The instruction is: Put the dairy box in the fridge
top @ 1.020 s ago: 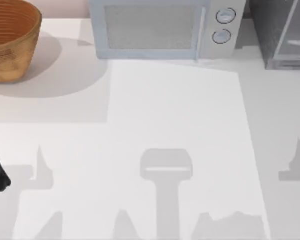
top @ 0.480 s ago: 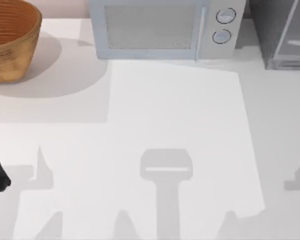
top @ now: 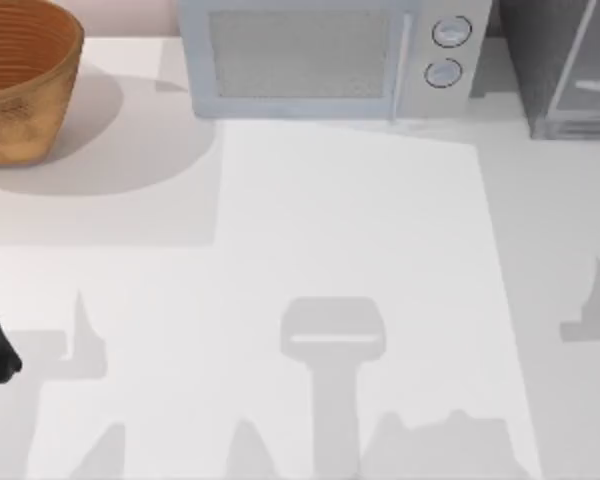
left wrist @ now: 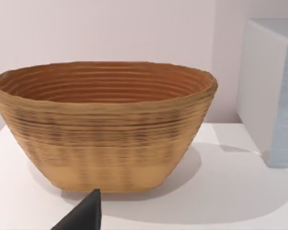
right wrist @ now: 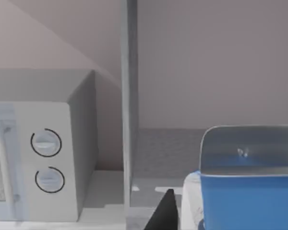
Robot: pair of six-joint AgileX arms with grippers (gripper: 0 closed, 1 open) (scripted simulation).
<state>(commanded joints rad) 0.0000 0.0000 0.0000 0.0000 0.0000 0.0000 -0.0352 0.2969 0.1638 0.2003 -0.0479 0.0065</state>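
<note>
- We judged the step in hand to be the carrying of the dairy box (right wrist: 247, 184) toward the fridge (top: 565, 70), which stood at the table's far right corner, beside the microwave (top: 325, 60).
- In the right wrist view the dairy box sat close before our right arm's camera, its blue body and pale top in front of the fridge's open interior, with one dark fingertip (right wrist: 164, 211) just beside it.
- That suggested the right hand (right wrist: 192, 218) had hold of the box, but we could not tell how far its fingers were closed.
- The next move, as we judged it, called for reaching onward past the fridge's upright frame and setting the box down inside, clear of the microwave's side.
- The top view gave the layout of the table (top: 360, 230) and arm shadows on it; the right wrist view gave the box itself.
- Our left arm sat parked at the table's left edge, its wrist view facing the woven basket (left wrist: 103, 124); we could not tell that hand's state.
</note>
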